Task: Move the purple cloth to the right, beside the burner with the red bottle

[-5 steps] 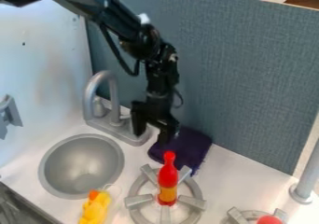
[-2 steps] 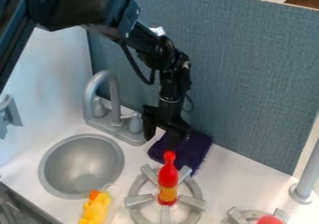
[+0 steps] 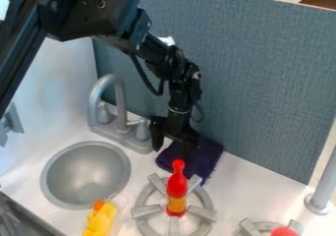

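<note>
claw (image 3: 172, 142): wide, at cloth's 11 o'clock edge
purple cloth (image 3: 203, 156): bench (image 3: 253, 183), bottle's 1 o'clock; off-centre closure might catch only its edge
red bottle (image 3: 176, 187): upright, claw's 6 o'clock; low sweep could topple it

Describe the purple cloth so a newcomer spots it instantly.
Find the blue-grey partition behind the counter. At its foot, just behind the burner holding the red-and-yellow bottle, the dark purple cloth lies by the black gripper. Its neighbours, bottle and grey faucet, stand upright; it lies low and soft-edged.
</note>
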### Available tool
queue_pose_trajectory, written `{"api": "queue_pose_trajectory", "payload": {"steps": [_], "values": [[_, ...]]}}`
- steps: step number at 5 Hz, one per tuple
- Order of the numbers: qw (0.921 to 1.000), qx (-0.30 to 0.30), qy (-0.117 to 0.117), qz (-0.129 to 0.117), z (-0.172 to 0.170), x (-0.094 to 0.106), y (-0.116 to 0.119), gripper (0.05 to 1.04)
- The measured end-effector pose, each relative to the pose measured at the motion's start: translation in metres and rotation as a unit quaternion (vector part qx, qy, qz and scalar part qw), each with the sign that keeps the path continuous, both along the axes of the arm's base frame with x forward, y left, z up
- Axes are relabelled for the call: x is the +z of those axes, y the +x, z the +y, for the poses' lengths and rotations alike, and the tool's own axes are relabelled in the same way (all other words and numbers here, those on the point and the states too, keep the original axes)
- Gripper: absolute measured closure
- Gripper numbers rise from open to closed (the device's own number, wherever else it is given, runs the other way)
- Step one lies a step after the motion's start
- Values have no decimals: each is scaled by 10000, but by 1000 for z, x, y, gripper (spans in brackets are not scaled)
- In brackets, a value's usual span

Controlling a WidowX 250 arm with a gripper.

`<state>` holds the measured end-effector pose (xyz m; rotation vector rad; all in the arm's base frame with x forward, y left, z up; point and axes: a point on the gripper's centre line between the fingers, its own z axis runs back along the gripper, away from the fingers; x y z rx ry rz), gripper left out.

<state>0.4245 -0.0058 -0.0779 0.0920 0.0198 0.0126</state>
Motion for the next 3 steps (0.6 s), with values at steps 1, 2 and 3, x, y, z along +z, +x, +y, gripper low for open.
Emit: {"api": "queue_pose_trajectory", "payload": {"steps": [1, 2, 3], "values": [[9986, 419, -78, -313, -2, -1, 9, 83], [9958, 794, -113, -433, -2, -12, 10, 83], [9927, 1065, -137, -545, -3, -18, 12, 83]]}}
